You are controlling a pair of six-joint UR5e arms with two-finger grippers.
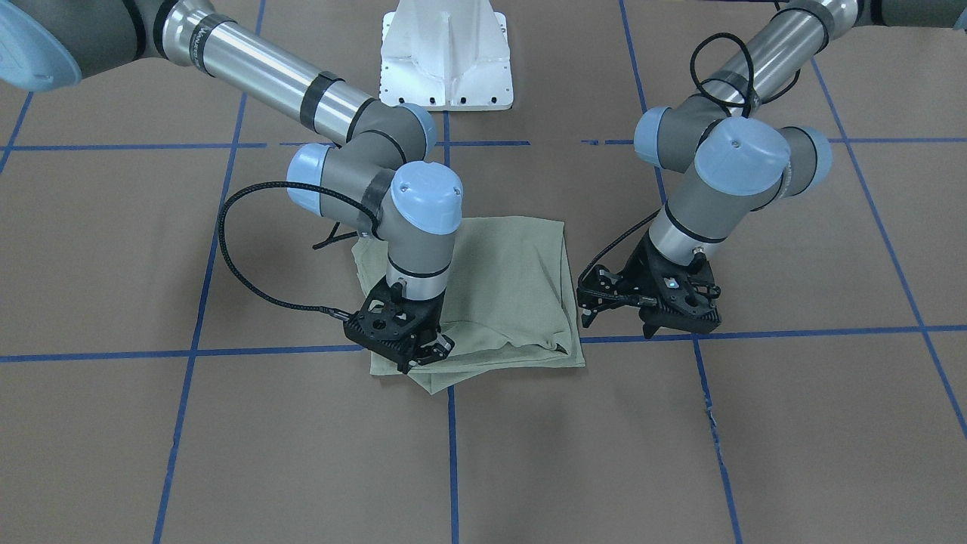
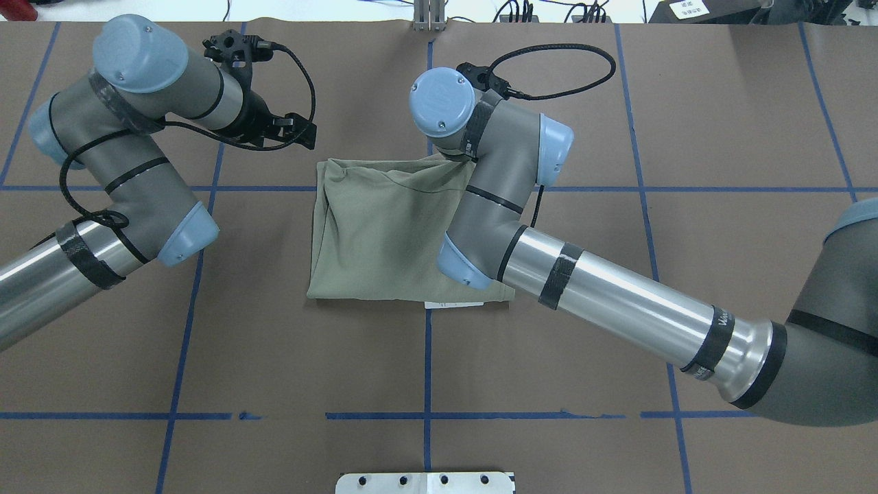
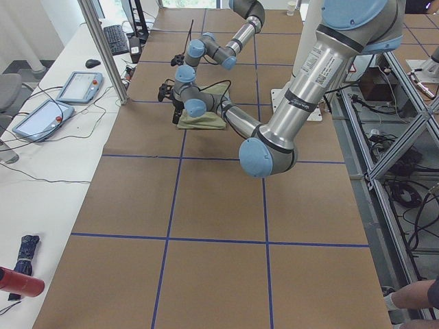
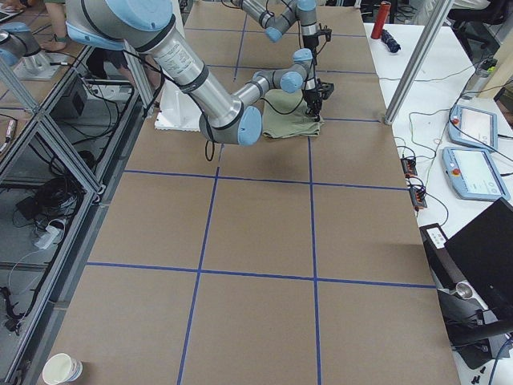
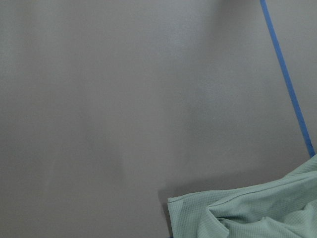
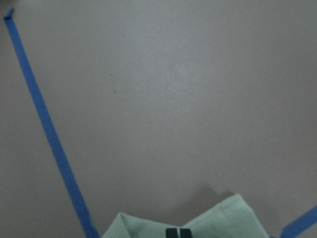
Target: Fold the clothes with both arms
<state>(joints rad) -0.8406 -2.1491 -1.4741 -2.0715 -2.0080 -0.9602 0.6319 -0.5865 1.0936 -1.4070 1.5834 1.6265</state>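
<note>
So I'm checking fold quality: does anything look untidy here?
Yes. The shirt is not square: a layer pokes out under the edge beside the right tool, and the corner nearest the left tool is rumpled.

We are looking at a brown counter (image 1: 755, 453) that is carrying a grid of blue tape lines (image 1: 451, 453), with a white pedestal base (image 1: 446, 57) sitting at one edge. Alongside, a white desk (image 3: 41, 178) is holding two tablets (image 3: 81, 87), a keyboard (image 3: 115, 39) and a mouse (image 3: 92, 63). A paper cup (image 4: 62, 370) is standing at a counter corner.
</note>
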